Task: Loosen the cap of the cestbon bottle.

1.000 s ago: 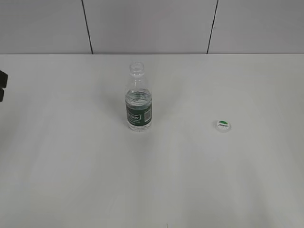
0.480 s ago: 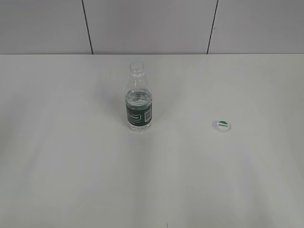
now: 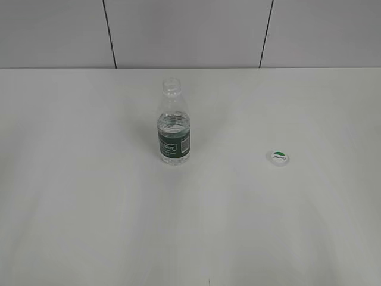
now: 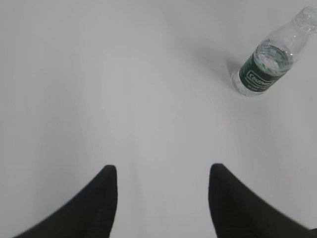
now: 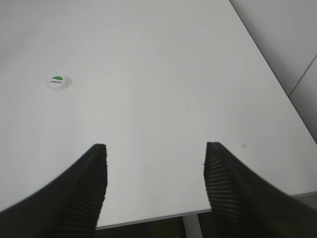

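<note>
Backdrop: pale grey wall panels split by two dark vertical seams, running behind the far edge of the work area.
Tabletop: plain white and matte; in the right wrist view its near edge and a corner show, with grey floor beyond.
Cestbon bottle: stands upright a little left of centre in the exterior view, clear ribbed body, dark green label with white lettering and a barcode patch; its neck is bare, with no cap on it. The left wrist view catches it at the upper right.
Cap: lies flat on the tabletop, green patch up, well apart from the bottle on its right. The right wrist view shows it at the upper left.
Left pincer: two dark fingers spread wide with bare tabletop between them, gripping nothing; the bottle is well ahead and off to its right.
Right pincer: fingers likewise parted and empty above the tabletop near its edge; the cap sits well ahead and to its left.
Exterior view: neither arm shows in it.
</note>
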You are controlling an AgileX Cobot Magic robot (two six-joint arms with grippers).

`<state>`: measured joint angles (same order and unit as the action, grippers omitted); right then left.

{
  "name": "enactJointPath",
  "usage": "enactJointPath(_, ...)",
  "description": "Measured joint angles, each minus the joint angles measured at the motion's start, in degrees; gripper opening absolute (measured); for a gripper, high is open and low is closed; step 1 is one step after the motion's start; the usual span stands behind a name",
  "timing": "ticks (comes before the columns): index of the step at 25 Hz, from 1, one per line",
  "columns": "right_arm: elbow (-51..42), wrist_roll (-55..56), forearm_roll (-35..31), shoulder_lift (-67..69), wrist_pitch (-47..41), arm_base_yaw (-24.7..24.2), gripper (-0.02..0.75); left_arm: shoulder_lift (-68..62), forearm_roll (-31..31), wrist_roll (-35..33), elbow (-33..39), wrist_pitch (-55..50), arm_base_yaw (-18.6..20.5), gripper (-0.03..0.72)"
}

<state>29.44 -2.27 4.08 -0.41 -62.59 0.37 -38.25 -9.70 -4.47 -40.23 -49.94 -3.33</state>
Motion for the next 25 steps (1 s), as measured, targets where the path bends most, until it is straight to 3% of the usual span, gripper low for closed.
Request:
enactJointPath(12,0.00,0.00,0.00,0.00,0.00,0.00,0.471,19.66,-2.18,-0.05,2.70,-12.80,0.00,0.365)
enactJointPath(25,0.00,0.00,0.00,0.00,0.00,0.00,0.471,34.87,1.29,0.05,8.25,-14.46,2.63,0.365)
